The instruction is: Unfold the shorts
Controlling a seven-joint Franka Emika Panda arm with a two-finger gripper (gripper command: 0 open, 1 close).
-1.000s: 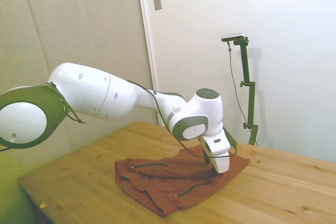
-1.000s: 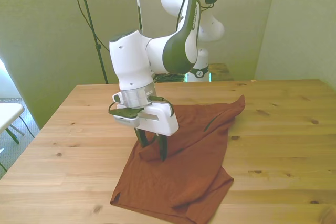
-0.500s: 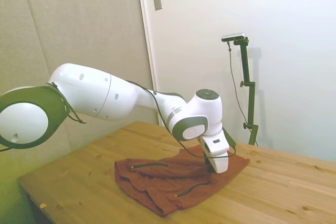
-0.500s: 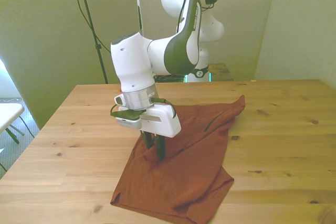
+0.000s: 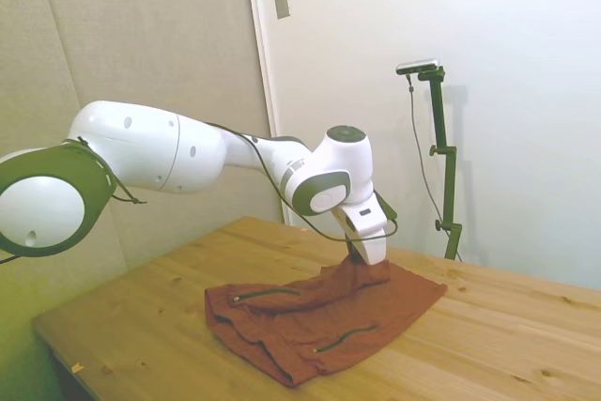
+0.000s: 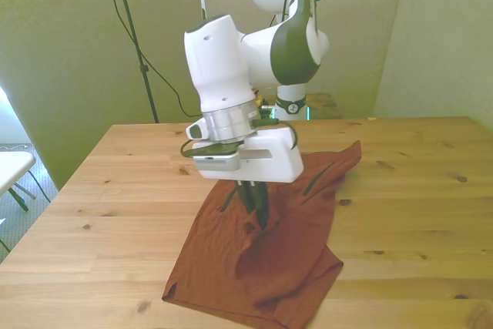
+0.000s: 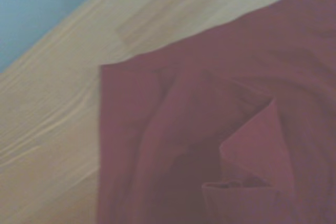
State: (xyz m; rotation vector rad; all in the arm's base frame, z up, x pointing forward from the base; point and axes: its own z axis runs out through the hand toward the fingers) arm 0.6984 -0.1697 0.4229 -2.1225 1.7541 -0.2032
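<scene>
Lifted since a second ago: your pincer [image 6: 256, 207] closed on a fold of the shorts [image 6: 269, 256] and tented it off the bench [image 6: 115, 190]. Rest of the cloth lies mid-bench, trailing toward 5 o'clock in the front view. Looks like the unfolding pull's begun.

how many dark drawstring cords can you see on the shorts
2 on the shorts in the side view: one cord lies near the back edge, another cord nearer the front. More may be hidden in folds.
</scene>
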